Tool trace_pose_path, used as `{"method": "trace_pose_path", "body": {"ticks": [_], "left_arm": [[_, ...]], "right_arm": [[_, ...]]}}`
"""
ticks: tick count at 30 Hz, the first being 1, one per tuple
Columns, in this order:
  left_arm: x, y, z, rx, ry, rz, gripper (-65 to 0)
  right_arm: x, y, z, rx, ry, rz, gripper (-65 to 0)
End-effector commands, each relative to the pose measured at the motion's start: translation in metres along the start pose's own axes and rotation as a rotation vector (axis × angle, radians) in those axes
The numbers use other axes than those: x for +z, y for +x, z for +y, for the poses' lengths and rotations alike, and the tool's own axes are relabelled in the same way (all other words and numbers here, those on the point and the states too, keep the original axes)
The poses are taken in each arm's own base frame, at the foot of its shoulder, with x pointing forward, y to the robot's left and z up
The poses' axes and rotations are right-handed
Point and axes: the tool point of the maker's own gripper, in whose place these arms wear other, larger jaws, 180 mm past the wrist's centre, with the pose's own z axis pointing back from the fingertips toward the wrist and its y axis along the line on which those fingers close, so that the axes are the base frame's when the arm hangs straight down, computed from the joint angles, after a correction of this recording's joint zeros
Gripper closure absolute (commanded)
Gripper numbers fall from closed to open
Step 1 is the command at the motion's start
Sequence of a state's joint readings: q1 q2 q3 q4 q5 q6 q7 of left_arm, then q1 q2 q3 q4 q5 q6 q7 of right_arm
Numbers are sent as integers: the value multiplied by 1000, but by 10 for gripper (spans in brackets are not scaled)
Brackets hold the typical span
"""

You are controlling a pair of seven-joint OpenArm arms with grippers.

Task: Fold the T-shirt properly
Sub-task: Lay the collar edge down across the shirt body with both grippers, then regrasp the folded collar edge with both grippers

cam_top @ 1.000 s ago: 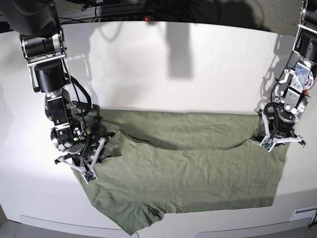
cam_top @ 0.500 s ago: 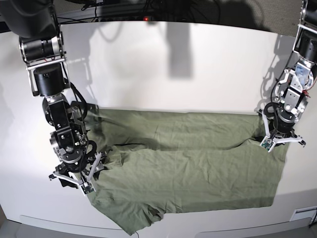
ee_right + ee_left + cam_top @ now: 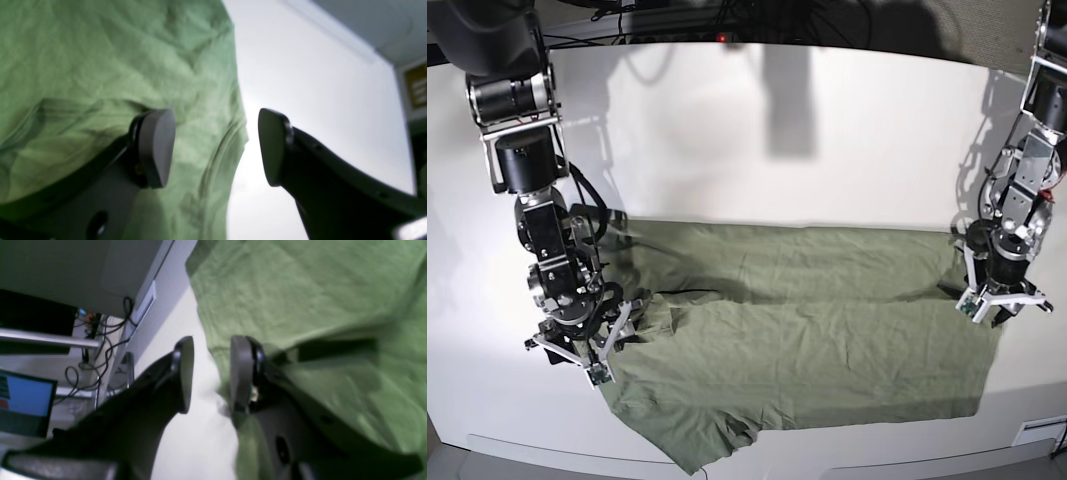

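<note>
Near hem: the T-shirt (image 3: 797,350) lies half-folded across the front of the white table (image 3: 757,130); a rumpled sleeve hangs at the front edge.
Right tool (image 3: 213,146): spread, one finger on the cloth, the other over bare table, straddling the stitched sleeve edge. You should slide under that edge before closing.
Left tool (image 3: 208,373): spread likewise over the opposite side edge, gripping nothing. Catch both layers.
Fabric: soft matte cotton, creased, limp; lift evenly or it will sag.
</note>
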State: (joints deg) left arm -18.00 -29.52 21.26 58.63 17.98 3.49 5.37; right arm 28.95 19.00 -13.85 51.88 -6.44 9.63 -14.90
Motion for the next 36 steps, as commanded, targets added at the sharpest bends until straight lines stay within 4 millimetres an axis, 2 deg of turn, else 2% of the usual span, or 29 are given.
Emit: {"method": "trace_pose_path", "body": {"ticks": [1, 5, 8, 13, 17, 20, 26, 29, 32, 36], "left_arm": [[-5, 9, 29, -6, 67, -26, -181], [-13, 4, 43, 33, 89, 12, -181], [-14, -8, 42, 199, 73, 103, -181], [-13, 11, 34, 398, 31, 66, -181], [-11, 24, 30, 469, 2, 62, -181], [-11, 30, 20, 489, -18, 65, -181], [-9, 34, -12, 523, -70, 88, -181], [-6, 36, -27, 516, -88, 89, -181], [-4, 37, -35, 504, -95, 84, -181], [-3, 37, -37, 505, -95, 75, -181]], "right_arm": [[1, 25, -19, -12, -42, -58, -394], [1, 20, -17, -48, -26, -21, -394], [4, 22, -7, -99, 31, -8, -394], [17, 52, 10, -166, 126, -65, -394], [28, 59, 20, -187, 167, -47, -394], [40, 48, 36, -170, 192, -54, -394], [62, -5, 97, -180, 297, 28, -394], [69, -26, 116, -191, 325, 56, -394], [71, -26, 122, -199, 330, 40, -394], [69, -14, 123, -225, 329, 9, -394]]}}
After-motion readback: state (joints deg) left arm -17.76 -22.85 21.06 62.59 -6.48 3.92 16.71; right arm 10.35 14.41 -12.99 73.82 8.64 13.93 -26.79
